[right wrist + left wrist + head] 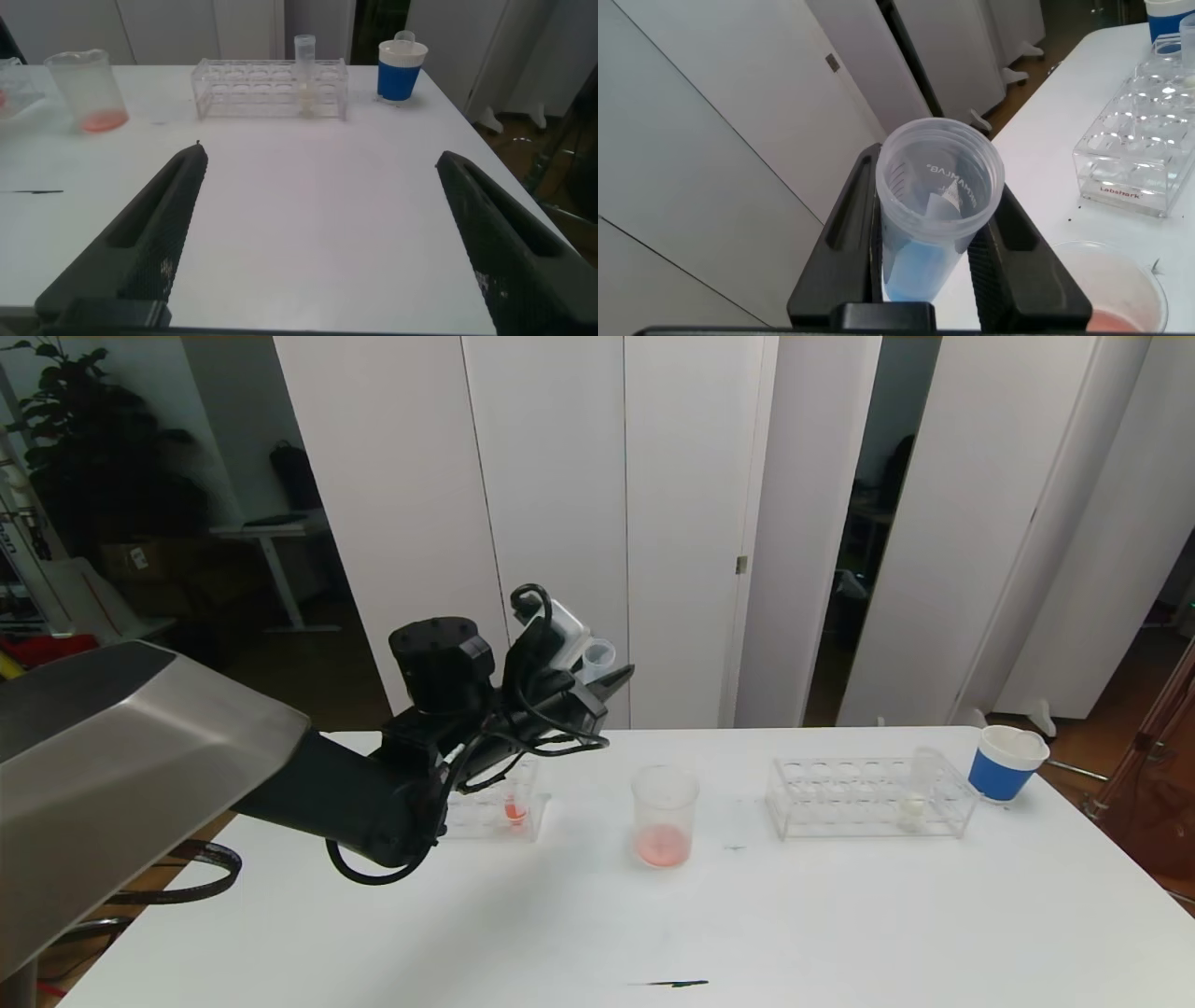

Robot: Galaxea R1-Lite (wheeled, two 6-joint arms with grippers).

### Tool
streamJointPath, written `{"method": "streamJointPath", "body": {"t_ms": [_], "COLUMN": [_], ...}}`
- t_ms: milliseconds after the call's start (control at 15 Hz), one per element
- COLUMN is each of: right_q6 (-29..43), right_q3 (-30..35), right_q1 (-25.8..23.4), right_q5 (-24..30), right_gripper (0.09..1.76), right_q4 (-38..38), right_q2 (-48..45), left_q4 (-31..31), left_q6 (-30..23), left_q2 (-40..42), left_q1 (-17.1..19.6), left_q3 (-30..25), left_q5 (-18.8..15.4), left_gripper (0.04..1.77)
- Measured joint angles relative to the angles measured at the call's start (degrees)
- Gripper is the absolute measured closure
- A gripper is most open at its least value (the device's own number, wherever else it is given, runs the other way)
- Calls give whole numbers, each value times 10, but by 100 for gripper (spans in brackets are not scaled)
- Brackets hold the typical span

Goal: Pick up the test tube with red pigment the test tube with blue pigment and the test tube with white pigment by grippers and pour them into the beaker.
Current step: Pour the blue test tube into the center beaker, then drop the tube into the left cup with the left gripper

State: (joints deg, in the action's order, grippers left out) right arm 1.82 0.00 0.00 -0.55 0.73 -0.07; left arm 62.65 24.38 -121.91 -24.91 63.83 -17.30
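Note:
My left gripper (611,676) is raised above the table, left of and higher than the beaker (665,817), and is shut on the test tube with blue pigment (938,215). The tube's open mouth faces the left wrist camera and blue liquid lies at its bottom. The beaker holds a little reddish liquid. A test tube with red pigment (513,805) stands in the small left rack (481,821). The test tube with white pigment (913,803) stands in the long clear rack (840,798). My right gripper (320,155) is open over bare table with nothing between its fingers, and it is out of the head view.
A blue-banded white paper cup (1004,763) stands at the table's far right, beyond the long rack. A short black mark (672,982) lies near the table's front edge. White folding panels stand behind the table.

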Motion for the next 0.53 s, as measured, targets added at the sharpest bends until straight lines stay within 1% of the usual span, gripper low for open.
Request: {"method": "streamJointPath", "body": {"t_ms": [200, 333, 533], "right_q6": [0, 0, 0], "right_q3": [0, 0, 0], "right_q1": [0, 0, 0], "right_q5": [0, 0, 0], "right_gripper": [10, 10, 10], "right_q4": [0, 0, 0], "right_q2": [0, 0, 0], "left_q4": [30, 43, 57], "left_q6": [94, 138, 211], "left_q2": [-44, -67, -90], "left_q1": [-5, -6, -7], "left_q3": [16, 20, 22], "left_q5": [-40, -66, -70], "left_gripper": [122, 122, 122]}}
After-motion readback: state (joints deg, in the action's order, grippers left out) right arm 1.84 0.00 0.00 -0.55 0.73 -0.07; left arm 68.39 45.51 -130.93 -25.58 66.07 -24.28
